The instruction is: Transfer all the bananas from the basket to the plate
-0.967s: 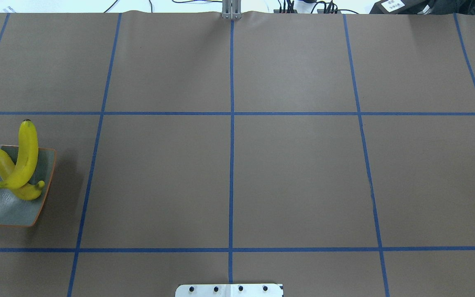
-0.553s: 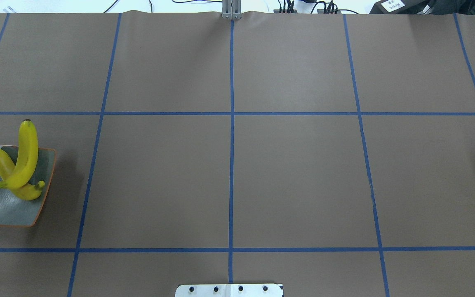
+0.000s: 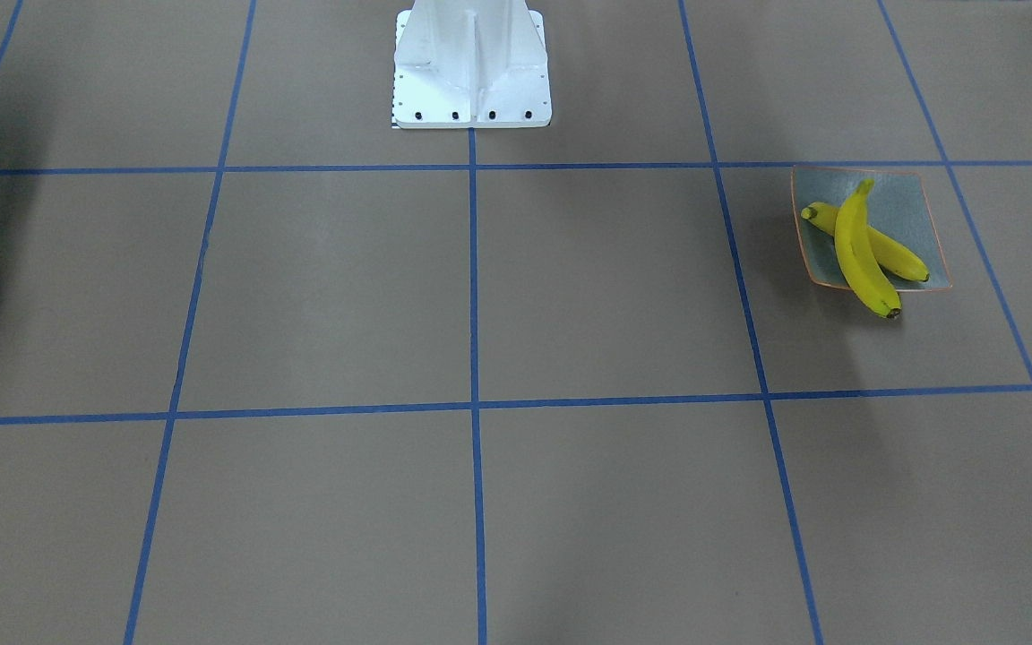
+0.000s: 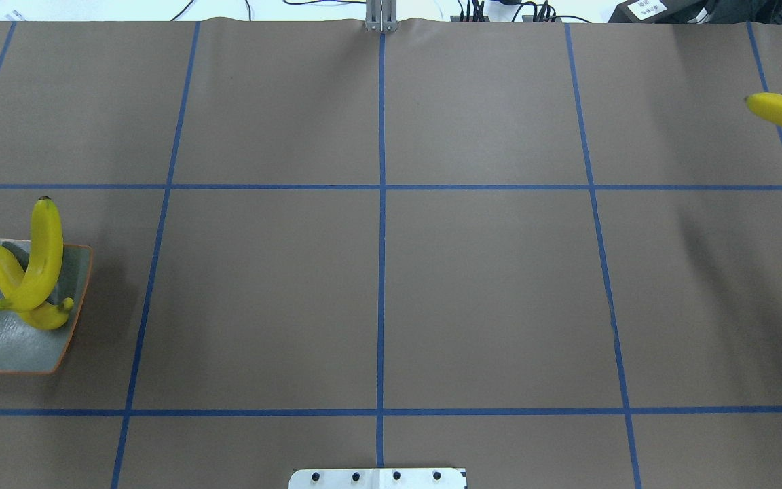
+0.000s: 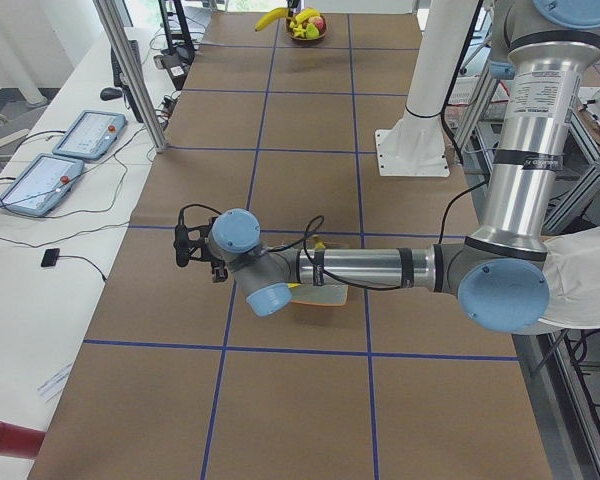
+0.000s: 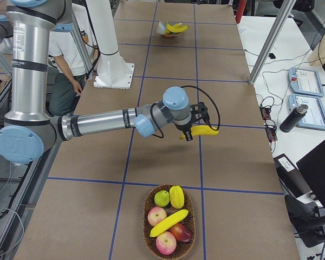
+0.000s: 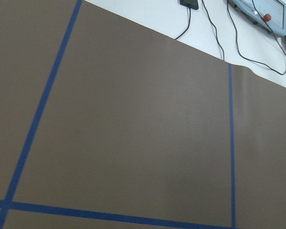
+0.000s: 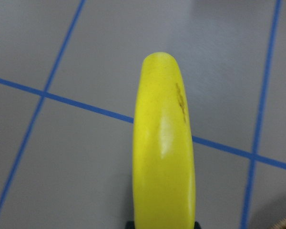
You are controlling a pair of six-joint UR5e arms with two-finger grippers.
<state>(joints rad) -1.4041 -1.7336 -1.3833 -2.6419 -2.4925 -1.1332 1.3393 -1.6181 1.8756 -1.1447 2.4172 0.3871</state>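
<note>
The right pincer [image 6: 190, 132] is clamped on the held banana [image 6: 205, 130] and carries it clear above the brown surface [image 4: 486, 285], with the fruit lying roughly level. In the overhead view this banana pokes in at the right edge, over the far half. The right wrist view has yellow skin down its middle, with a short dark streak (only slivers of the dark pincer show at the bottom edge, one on either side of the fruit).

The basket [image 6: 145, 219] stands at the right end of the surface. One more banana [image 6: 169, 223] lies in it among apples and other fruit.

The plate [image 4: 4, 350] sits at the left end, well apart from the basket. Two fruits lie crossed on it. The upper banana [image 4: 45, 258] rests over the lower banana [image 4: 3, 266], and its dark tip overhangs the plate's far rim.

The left pincer [image 5: 185, 247] shows only in the left side view, and it is wide open. Its wrist camera sees bare surface and blue tape lines [image 7: 38, 119].
</note>
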